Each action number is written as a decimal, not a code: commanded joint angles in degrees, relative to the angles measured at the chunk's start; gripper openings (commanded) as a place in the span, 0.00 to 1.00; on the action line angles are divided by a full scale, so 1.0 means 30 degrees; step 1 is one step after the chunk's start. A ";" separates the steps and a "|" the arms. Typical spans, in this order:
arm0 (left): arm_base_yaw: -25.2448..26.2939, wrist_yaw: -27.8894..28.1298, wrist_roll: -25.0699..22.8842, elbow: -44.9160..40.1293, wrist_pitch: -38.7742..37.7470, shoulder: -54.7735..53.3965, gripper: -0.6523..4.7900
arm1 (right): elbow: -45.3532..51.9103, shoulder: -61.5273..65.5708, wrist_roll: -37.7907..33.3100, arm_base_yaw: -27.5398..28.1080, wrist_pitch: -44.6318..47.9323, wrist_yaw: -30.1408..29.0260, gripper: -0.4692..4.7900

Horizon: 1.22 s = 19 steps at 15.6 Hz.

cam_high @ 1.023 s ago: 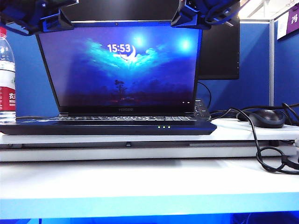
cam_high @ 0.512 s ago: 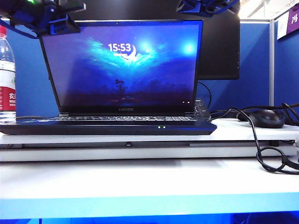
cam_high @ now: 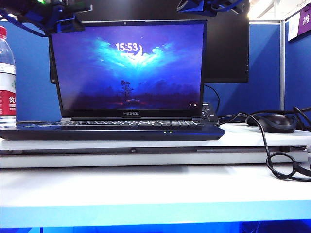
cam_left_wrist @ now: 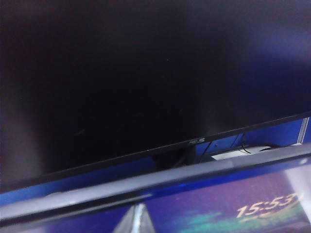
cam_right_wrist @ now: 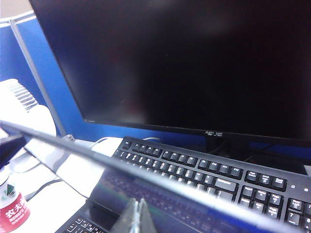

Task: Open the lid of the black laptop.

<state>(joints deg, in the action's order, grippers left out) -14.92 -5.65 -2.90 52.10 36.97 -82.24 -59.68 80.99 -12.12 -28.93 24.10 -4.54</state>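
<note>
The black laptop sits on the white worktop, its lid raised near upright, screen lit. The left claw hangs at the lid's upper left corner; the right claw above the upper right corner. Both are closed. A dark monitor stands behind.

Water bottle far left; mouse right; ASUS monitor behind desktop keyboard.
</note>
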 commanded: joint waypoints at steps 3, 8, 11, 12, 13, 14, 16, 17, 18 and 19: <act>0.1443 -0.0131 0.1625 0.1435 0.1858 -0.1049 0.11 | -0.0168 0.0554 0.0058 -0.0036 0.0313 -0.0036 0.09; 0.1596 -0.1202 0.1676 0.3745 0.1778 -0.2557 0.11 | -0.0707 0.2069 0.1042 0.0189 0.0911 0.0291 0.09; 0.1588 -0.1195 0.1683 0.4320 0.1858 -0.3038 0.11 | -0.2120 0.3592 0.1530 0.0517 0.1064 0.0852 0.09; 0.1596 -0.1202 0.1683 0.4371 0.1734 -0.3133 0.11 | -0.2688 0.4138 0.1559 0.0656 0.1071 0.1144 0.09; 0.1596 -0.1202 0.1617 0.4379 0.1617 -0.3213 0.11 | -0.3264 0.4707 0.1566 0.0925 0.1056 0.1137 0.09; 0.1596 -0.1202 0.1617 0.4379 0.1515 -0.3228 0.11 | -0.3679 0.5093 0.1552 0.1166 0.1064 0.1107 0.09; 0.1596 -0.1202 0.1617 0.4386 0.1545 -0.3279 0.11 | -0.4160 0.5595 0.1545 0.1617 0.1282 0.1107 0.09; 0.1596 -0.1202 0.1617 0.4408 0.1741 -0.3432 0.11 | -0.4226 0.5683 0.1552 0.1916 0.1494 0.1144 0.09; 0.1596 -0.1202 0.1617 0.4444 0.1887 -0.3628 0.11 | -0.4226 0.5756 0.1530 0.2157 0.1858 0.1151 0.09; 0.1603 -0.1202 0.1617 0.4546 0.1814 -0.3818 0.11 | -0.4240 0.5894 0.1450 0.2361 0.2193 0.1107 0.09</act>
<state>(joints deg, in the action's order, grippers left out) -10.15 -8.99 2.17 64.60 38.22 -93.73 -71.88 98.43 -7.60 -22.57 28.05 -2.39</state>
